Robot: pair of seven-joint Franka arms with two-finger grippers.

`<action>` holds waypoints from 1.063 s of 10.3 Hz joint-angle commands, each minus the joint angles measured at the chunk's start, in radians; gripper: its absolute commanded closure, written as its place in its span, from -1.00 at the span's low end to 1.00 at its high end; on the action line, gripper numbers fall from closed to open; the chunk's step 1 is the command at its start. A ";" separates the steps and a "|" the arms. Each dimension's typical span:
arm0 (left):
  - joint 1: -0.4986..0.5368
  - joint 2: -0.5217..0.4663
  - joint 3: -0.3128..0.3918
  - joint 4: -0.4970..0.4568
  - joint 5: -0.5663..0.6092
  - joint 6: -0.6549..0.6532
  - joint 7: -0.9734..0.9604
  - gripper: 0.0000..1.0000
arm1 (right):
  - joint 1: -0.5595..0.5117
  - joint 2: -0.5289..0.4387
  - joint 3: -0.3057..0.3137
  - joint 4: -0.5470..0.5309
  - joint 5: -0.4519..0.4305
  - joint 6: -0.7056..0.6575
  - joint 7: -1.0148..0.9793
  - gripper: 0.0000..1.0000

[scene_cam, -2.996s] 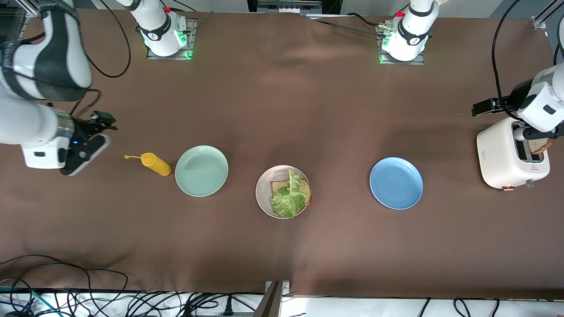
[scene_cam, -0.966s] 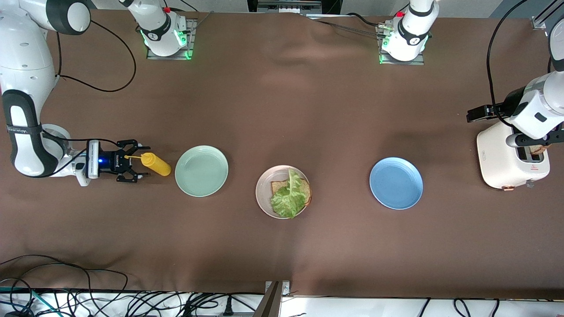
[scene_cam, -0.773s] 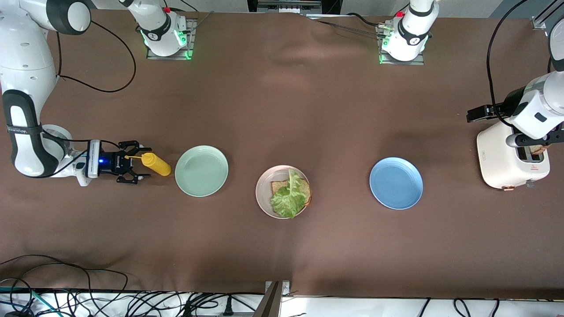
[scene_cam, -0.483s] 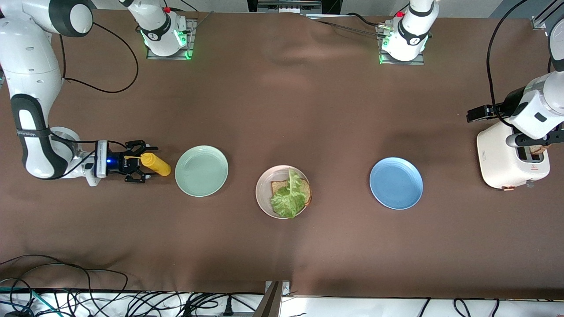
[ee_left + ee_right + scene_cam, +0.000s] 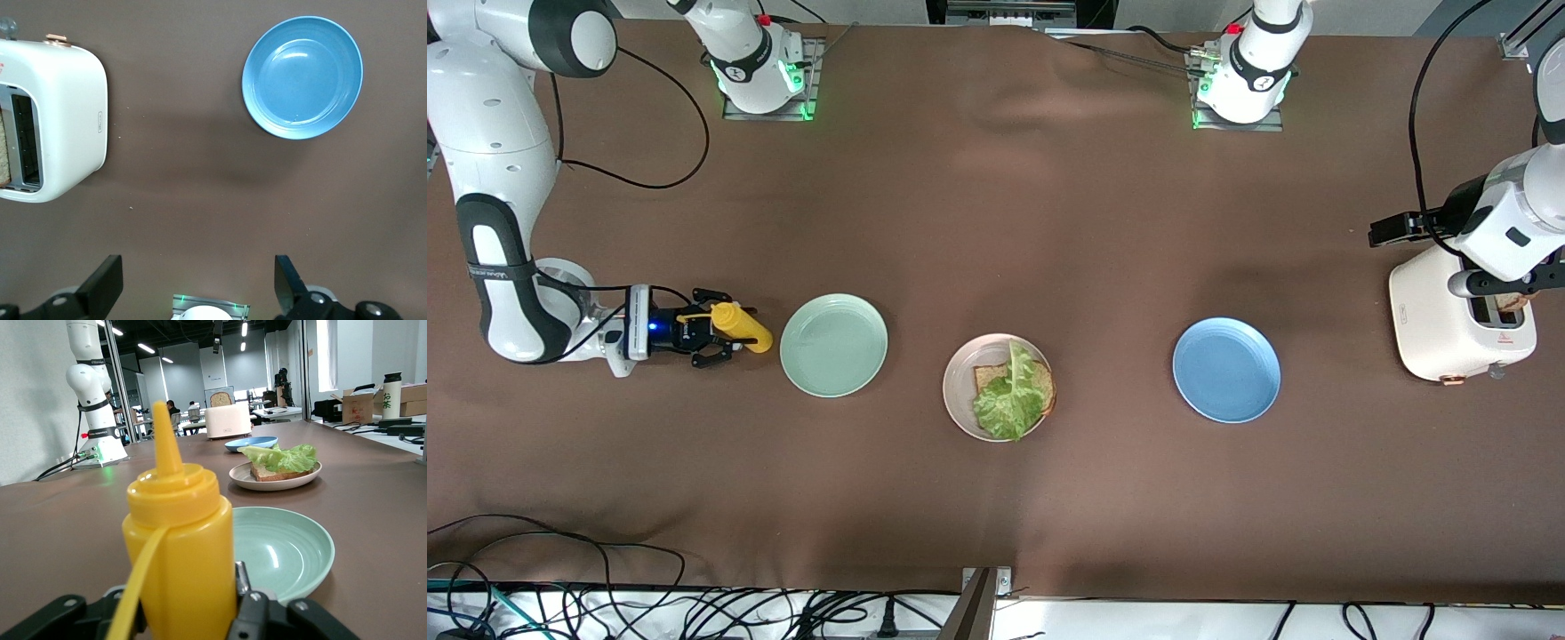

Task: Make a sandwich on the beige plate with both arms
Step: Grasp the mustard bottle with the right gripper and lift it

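The right gripper (image 5: 713, 330) had its fingers around the standing yellow mustard bottle (image 5: 740, 326) by the mint plate (image 5: 834, 345), the half-made sandwich (image 5: 1014, 391) sat on the beige plate (image 5: 960, 396) toward mid-bench, and the wide-open left gripper (image 5: 199, 293) hung over the toaster (image 5: 1449, 313).
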 commanded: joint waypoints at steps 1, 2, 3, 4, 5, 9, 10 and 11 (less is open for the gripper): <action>0.000 0.014 0.001 0.023 -0.003 -0.002 0.017 -1.00 | 0.005 -0.033 0.012 -0.004 0.003 0.007 0.132 0.72; 0.000 0.014 0.001 0.025 -0.003 -0.002 0.017 -1.00 | 0.016 -0.072 0.015 -0.004 -0.048 0.017 0.210 0.76; -0.002 0.014 0.001 0.023 -0.001 -0.001 0.017 -1.00 | 0.028 -0.105 0.021 -0.004 -0.097 0.061 0.270 0.77; -0.002 0.014 0.001 0.025 0.000 -0.001 0.017 -1.00 | 0.051 -0.139 0.021 -0.001 -0.142 0.092 0.324 0.77; -0.002 0.015 0.001 0.023 0.000 -0.001 0.017 -1.00 | 0.065 -0.188 0.033 -0.002 -0.229 0.141 0.429 0.77; 0.000 0.015 0.001 0.025 0.000 -0.001 0.017 -1.00 | 0.109 -0.320 0.127 0.002 -0.488 0.276 0.816 0.75; 0.000 0.015 0.001 0.025 -0.001 -0.001 0.017 -1.00 | 0.135 -0.325 0.145 0.025 -0.570 0.302 0.918 0.75; 0.000 0.015 0.001 0.025 0.000 -0.001 0.017 -1.00 | 0.164 -0.327 0.161 0.048 -0.623 0.333 1.006 0.75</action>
